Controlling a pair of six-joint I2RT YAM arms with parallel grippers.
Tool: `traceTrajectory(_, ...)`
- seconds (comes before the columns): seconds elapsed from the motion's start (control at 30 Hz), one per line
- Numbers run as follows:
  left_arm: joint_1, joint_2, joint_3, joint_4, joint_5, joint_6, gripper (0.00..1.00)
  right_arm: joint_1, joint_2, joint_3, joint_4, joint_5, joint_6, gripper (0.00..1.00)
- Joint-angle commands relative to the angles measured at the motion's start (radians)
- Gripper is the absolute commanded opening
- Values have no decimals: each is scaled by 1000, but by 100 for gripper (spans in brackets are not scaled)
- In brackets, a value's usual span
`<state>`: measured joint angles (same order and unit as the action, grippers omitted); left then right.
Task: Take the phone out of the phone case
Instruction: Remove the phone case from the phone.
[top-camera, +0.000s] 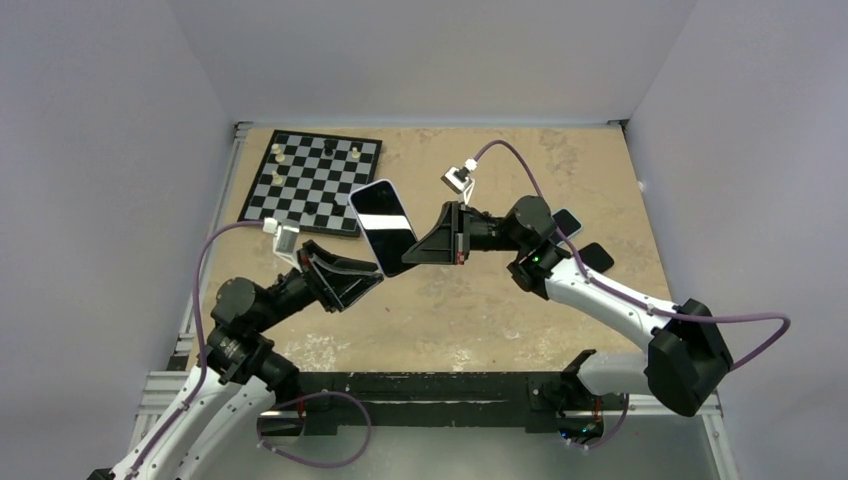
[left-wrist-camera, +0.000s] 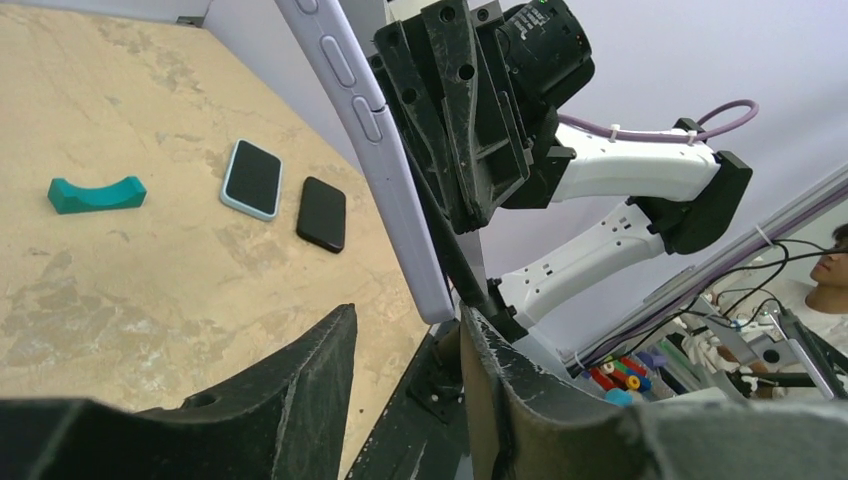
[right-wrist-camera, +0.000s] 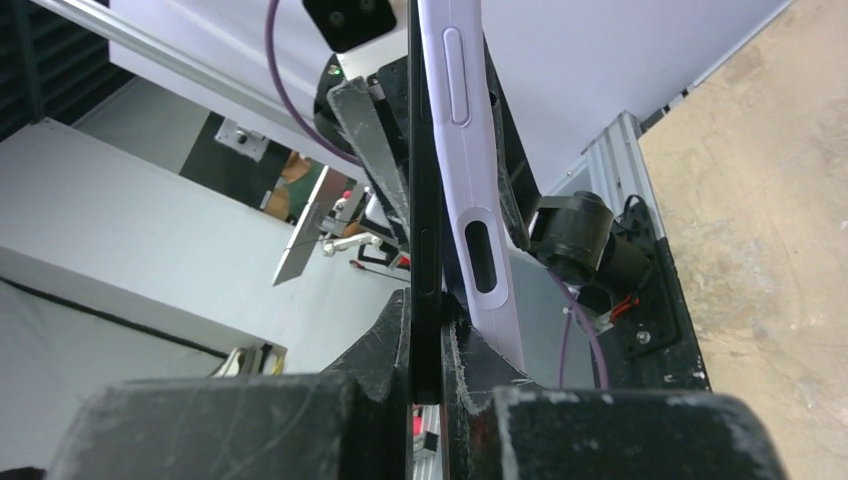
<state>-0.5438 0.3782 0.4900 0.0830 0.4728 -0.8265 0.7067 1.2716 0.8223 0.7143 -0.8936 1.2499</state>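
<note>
Phone (top-camera: 383, 222) hangs above the table (top-camera: 560, 160), its dark edge pinched in my closed right claw (top-camera: 412, 250) at its 3 o'clock, the lavender case (right-wrist-camera: 478, 160) parting from it. My left claw (left-wrist-camera: 405, 328), at 7 o'clock, stands open around the lower corner; closing on both layers, I fear, could wrench the phone loose and drop it.

Black-screened phone (top-camera: 383, 222) stands tilted, clamped edge-on between the right jaws; its lilac case (left-wrist-camera: 395, 170) peels away, corner at the left jaws.
</note>
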Motion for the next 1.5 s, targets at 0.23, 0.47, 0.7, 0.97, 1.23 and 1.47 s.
traceTrajectory(0.23,1,56,25,136,54,-6,46,0,-1,39,187,-24,70,0)
traceTrajectory(0.47,-1,88,38,157,61,-17,57,2,18,34,229,-25,92,0)
traceTrajectory(0.7,0,92,67,-8,-72,16,42,28,15,33,243,-26,105,0)
traceTrajectory(0.97,0,134,89,46,-149,-23,47,73,45,19,260,-7,97,0)
traceTrajectory(1.23,0,139,119,-151,-276,-38,3,82,36,7,165,14,-2,0)
traceTrajectory(1.47,0,158,131,-605,-598,-142,0,30,-55,37,-319,158,-307,0)
